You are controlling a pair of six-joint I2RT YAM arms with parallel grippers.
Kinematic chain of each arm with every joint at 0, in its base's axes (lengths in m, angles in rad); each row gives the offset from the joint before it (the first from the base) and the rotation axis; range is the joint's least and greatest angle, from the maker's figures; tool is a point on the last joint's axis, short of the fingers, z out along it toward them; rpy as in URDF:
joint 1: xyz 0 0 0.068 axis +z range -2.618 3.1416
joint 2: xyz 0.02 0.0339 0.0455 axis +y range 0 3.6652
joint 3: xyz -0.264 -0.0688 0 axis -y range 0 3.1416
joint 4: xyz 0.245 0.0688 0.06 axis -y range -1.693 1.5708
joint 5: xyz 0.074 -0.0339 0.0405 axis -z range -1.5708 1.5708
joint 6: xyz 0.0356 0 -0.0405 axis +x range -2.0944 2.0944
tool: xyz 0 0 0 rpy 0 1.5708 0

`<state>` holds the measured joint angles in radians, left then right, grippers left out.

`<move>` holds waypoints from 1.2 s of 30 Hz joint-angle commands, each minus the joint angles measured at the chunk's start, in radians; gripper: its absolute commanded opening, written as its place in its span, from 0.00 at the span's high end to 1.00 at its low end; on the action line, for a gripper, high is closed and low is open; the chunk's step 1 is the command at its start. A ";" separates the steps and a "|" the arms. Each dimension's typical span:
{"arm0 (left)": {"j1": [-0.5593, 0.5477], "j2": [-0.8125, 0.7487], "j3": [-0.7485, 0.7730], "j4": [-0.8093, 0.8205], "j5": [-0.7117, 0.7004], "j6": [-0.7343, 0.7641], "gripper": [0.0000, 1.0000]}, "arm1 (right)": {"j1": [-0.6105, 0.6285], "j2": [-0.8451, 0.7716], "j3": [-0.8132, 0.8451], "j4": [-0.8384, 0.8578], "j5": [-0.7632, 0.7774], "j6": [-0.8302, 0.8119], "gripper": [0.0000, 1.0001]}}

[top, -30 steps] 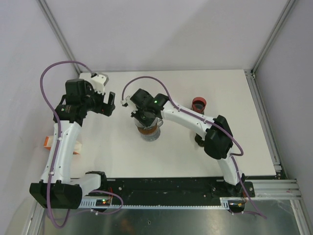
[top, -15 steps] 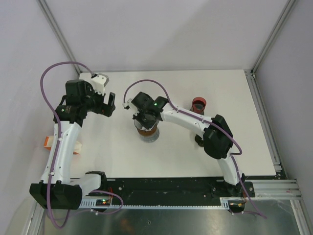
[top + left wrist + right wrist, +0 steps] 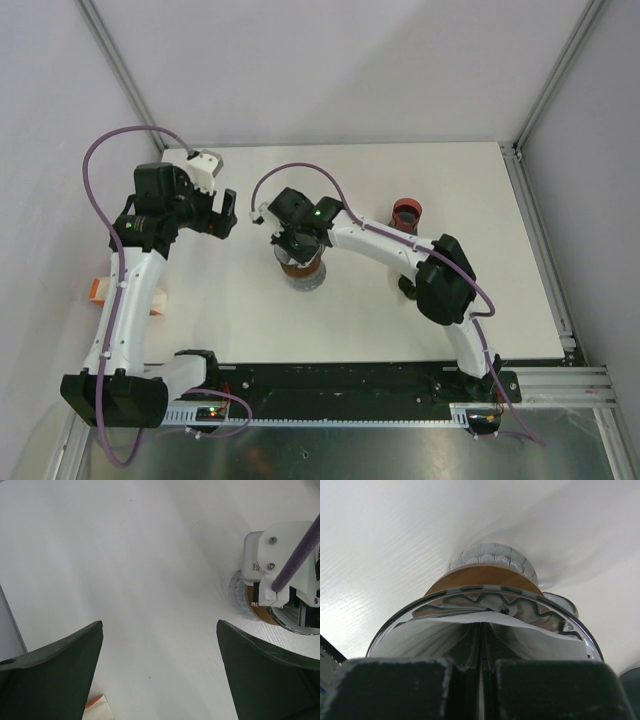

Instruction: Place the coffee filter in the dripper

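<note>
The glass dripper [image 3: 303, 268] with a wooden collar stands mid-table. My right gripper [image 3: 298, 242] is directly over it and hides its mouth from above. In the right wrist view the gripper [image 3: 481, 632] is shut on the white paper coffee filter [image 3: 535, 639], holding it down inside the dripper's rim [image 3: 485, 590]. The filter's folded edge fans out to both sides of the fingers. My left gripper [image 3: 226, 213] is open and empty, hovering above the table to the left of the dripper. The left wrist view shows its gripper [image 3: 160, 627] over bare table, with the dripper [image 3: 257, 611] at the right.
A red cup [image 3: 407, 212] stands right of the dripper, behind the right arm. A small orange and white item [image 3: 97, 290] lies at the table's left edge and also shows in the left wrist view [image 3: 97, 709]. The right wrist housing [image 3: 277, 560] hangs over the dripper.
My right gripper has shifted slightly left and settled lower over the dripper with the filter in it. The left arm has not moved.
</note>
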<state>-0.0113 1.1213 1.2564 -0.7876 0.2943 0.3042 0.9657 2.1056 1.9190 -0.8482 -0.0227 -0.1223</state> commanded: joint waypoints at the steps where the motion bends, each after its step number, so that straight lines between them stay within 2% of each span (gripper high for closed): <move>1: 0.008 -0.025 -0.001 0.021 0.022 -0.008 0.00 | 0.010 -0.065 0.045 -0.012 -0.003 -0.042 1.00; 5: 0.008 -0.024 0.002 0.021 0.021 -0.007 0.00 | 0.011 -0.094 0.045 -0.012 0.003 -0.052 0.99; 14: 0.008 -0.022 0.009 0.021 0.020 -0.007 0.00 | 0.015 -0.121 0.046 -0.012 -0.013 -0.071 0.77; 20: 0.008 -0.021 0.009 0.022 0.020 -0.003 0.00 | 0.018 -0.133 0.059 -0.018 -0.007 -0.079 0.73; 32: 0.008 -0.023 0.014 0.021 0.019 -0.001 0.00 | 0.028 -0.163 0.065 -0.037 0.006 -0.087 0.71; 34: 0.008 -0.025 0.012 0.021 0.017 -0.001 0.00 | 0.031 -0.161 0.066 -0.041 0.013 -0.087 0.79; 36: 0.008 -0.026 0.010 0.021 0.017 -0.001 0.00 | 0.034 -0.163 0.065 -0.038 -0.001 -0.086 0.93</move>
<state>-0.0113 1.1213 1.2564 -0.7876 0.2947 0.3046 0.9867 1.9820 1.9491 -0.8669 -0.0227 -0.2020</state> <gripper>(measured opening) 0.994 0.168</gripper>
